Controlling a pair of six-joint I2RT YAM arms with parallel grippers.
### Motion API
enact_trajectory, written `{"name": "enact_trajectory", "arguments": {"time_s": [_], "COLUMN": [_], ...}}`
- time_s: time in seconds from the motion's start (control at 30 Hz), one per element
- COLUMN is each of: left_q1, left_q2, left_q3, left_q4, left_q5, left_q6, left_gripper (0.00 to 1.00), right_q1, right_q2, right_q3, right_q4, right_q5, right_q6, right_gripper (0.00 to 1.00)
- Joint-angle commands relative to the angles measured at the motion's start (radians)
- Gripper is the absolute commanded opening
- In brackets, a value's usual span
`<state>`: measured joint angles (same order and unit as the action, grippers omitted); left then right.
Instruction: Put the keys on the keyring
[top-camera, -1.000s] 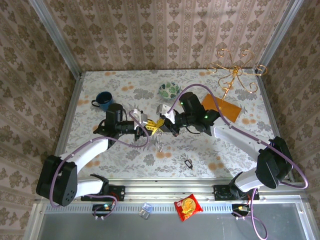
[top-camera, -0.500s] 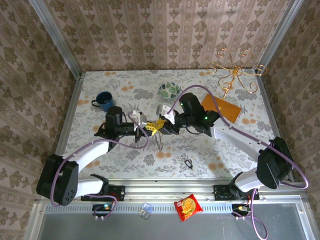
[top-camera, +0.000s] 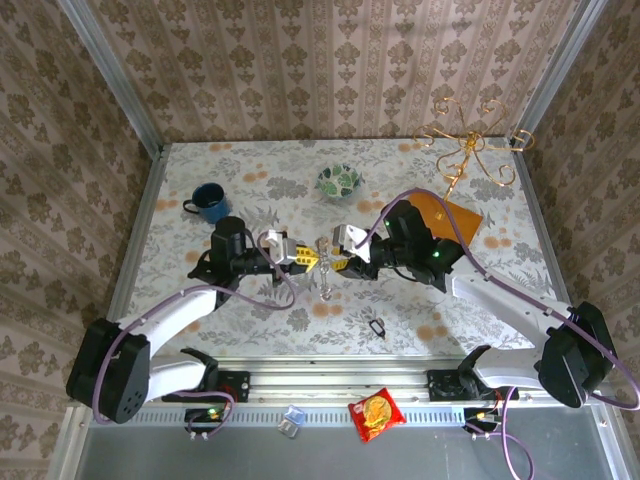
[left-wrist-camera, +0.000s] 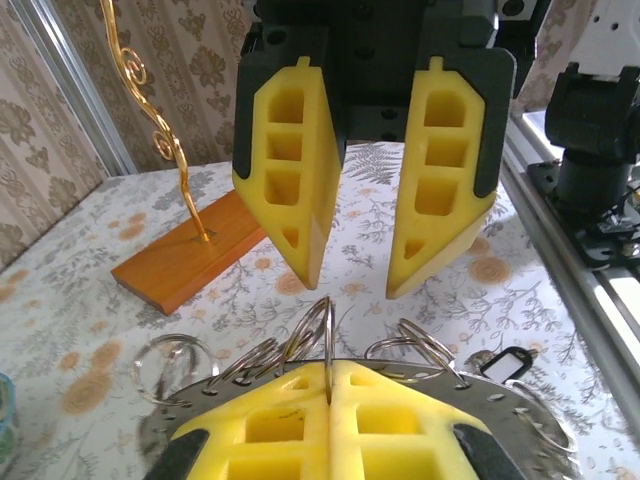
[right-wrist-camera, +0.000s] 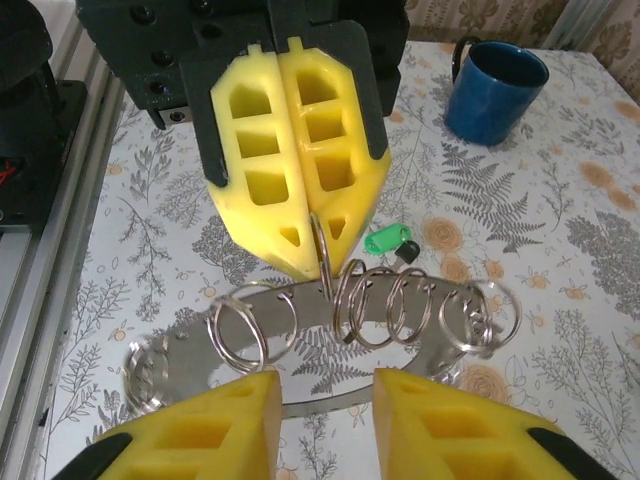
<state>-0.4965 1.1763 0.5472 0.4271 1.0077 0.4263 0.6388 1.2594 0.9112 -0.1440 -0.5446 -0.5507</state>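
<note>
Bright, even light falls from above onto the bench, leaving only faint, soft-edged shadows on it. The overhead view is sharp throughout, with no glare. In the right wrist view the wire rings and the polished plate carry white highlights and mirrored pattern, while the right hand at the bottom edge looks slightly soft. The left hand is similarly soft close to its own lens.

Floral table: blue mug, patterned bowl, orange-based gold stand, dark keyring near front.
</note>
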Motion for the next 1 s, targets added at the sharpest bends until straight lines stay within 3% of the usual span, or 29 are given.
{"name": "enact_trajectory", "arguments": {"time_s": [0.0,0.13,0.33,0.57,0.97], "left_q1": [-0.014,-0.022,-0.032,-0.037,-0.048], "left_q2": [-0.036,-0.051,-0.074,-0.069,-0.063], "left_q3": [-0.018,-0.027,-0.047,-0.044,-0.048], "left_q4": [-0.008,-0.007,0.010,0.012,0.015], "left_q5": [-0.018,-0.038,-0.091,-0.106,-0.077], "left_q6": [0.107,0.151,0.191,0.155,0.101], "left_gripper": [0.00,0.00,0.00,0.00,0.00], "right_q1": [0.007,0.013,0.014,0.031,0.048], "right_q2": [0.001,0.004,-0.055,-0.075,0.010], "right_q3": [0.000,0.004,-0.045,-0.069,-0.058], "right_q4": [0.061,0.052,0.065,0.069,0.150], "right_q5": [-0.005,-0.033,0.024,-0.078,0.021], "right_q6": [-0.032,-0.038,-0.059,-0.021,0.037], "right_gripper": [0.28,0.26,0.23,0.11,0.06]}}
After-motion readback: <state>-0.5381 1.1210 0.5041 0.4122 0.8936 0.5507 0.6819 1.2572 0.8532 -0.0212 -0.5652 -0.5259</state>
